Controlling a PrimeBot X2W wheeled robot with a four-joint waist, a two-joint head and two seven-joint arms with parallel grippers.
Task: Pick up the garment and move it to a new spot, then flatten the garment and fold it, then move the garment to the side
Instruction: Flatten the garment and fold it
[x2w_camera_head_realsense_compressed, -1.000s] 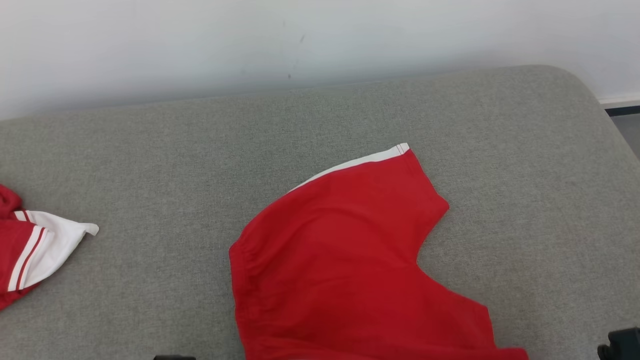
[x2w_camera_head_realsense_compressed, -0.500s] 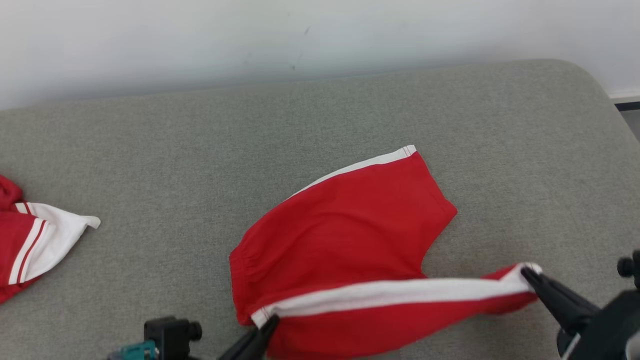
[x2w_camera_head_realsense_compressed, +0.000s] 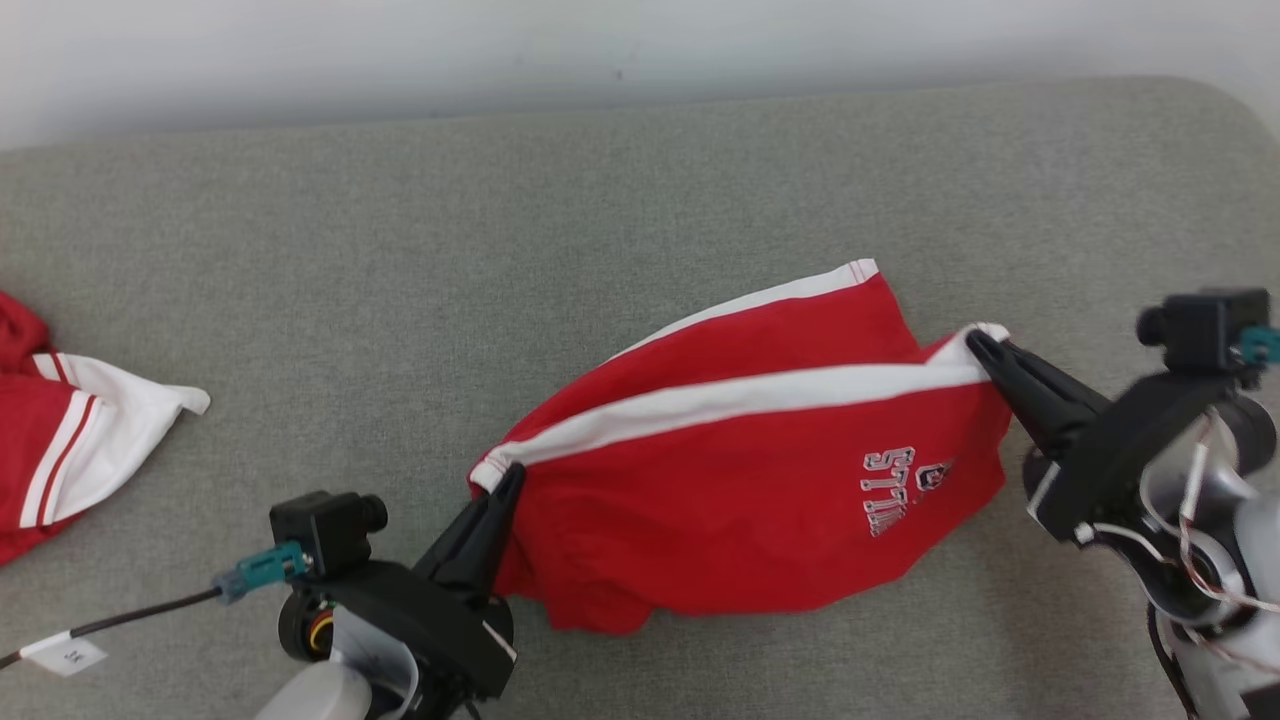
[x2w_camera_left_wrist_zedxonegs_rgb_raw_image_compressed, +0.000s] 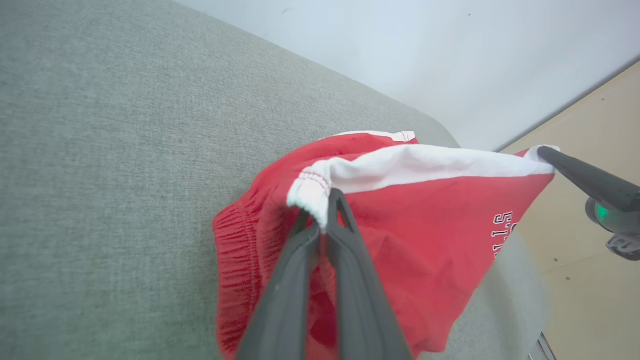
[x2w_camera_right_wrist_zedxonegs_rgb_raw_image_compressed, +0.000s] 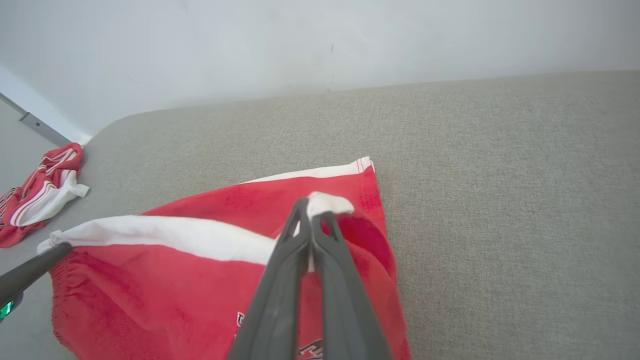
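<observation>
so the red shorts (x2w_camera_head_realsense_compressed: 740, 520) are around the middle of the grey cushion (x2w_camera_head_realsense_compressed: 600, 230), a bit toward the right, and partly lifted off it. the left gripper (x2w_camera_head_realsense_compressed: 510, 472) is clamped tight on the waistband corner where the white stripe (x2w_camera_head_realsense_compressed: 740, 398) starts. the right gripper (x2w_camera_head_realsense_compressed: 975, 342) is pinched closed on the other end of that stripe, at the leg hem. the stripe is pulled into a fairly straight line between them, and the red fabric drapes down from it toward the robot and bunches onto the cushion near the left gripper. there's white lettering (x2w_camera_head_realsense_compressed: 888, 490) on the front panel close to the right gripper, too small to read properly. the far leg lies flat on the cushion behind, white edge poking out. another red-and-white garment (x2w_camera_head_realsense_compressed: 80, 460) is crumpled at the cushion's left edge, well apart from the shorts. pale wall (x2w_camera_head_realsense_compressed: 640, 50) behind.
</observation>
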